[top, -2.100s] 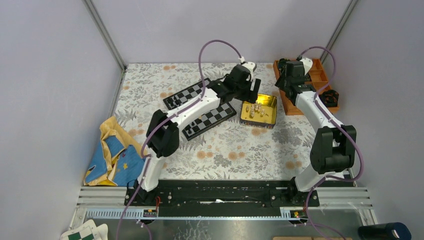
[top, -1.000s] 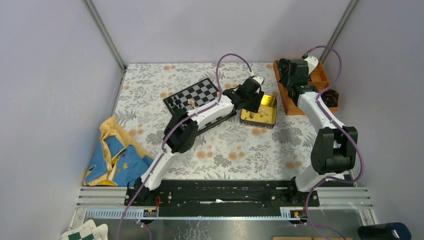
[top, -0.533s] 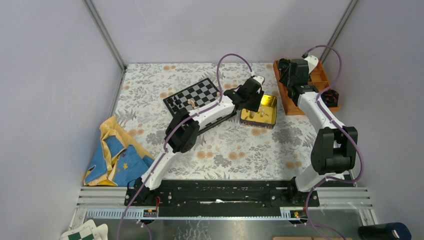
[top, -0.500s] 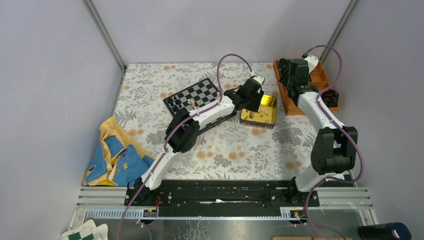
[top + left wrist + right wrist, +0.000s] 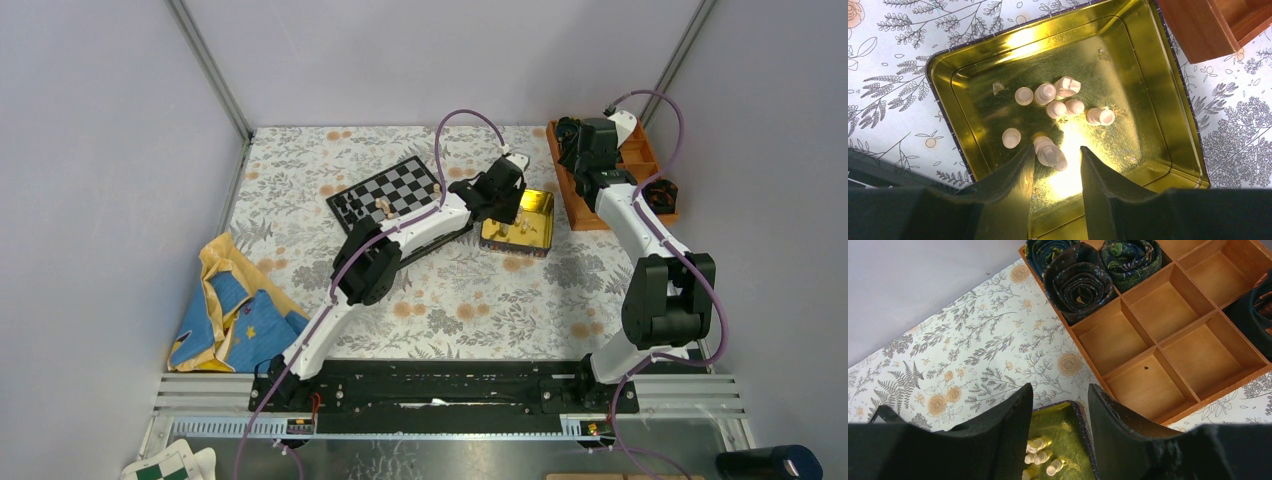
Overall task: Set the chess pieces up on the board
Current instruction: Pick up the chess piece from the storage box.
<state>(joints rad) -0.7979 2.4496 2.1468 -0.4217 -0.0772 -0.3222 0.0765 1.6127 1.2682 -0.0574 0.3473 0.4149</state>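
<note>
Left tool above gold tin, jaws apart, straddling tan chess piece by tin wall nearest tool; left arm nearer.

board left of tin, chess pieces inside tin, compartment tray right of tin, cloth at near left

The light tan chess pieces cluster in the gold tin, all upright. One piece sits between my left fingers, which stand apart around it. The black-and-grey checkered board lies flat and askew on the counter near the tin, with a tan piece standing on it.
</note>
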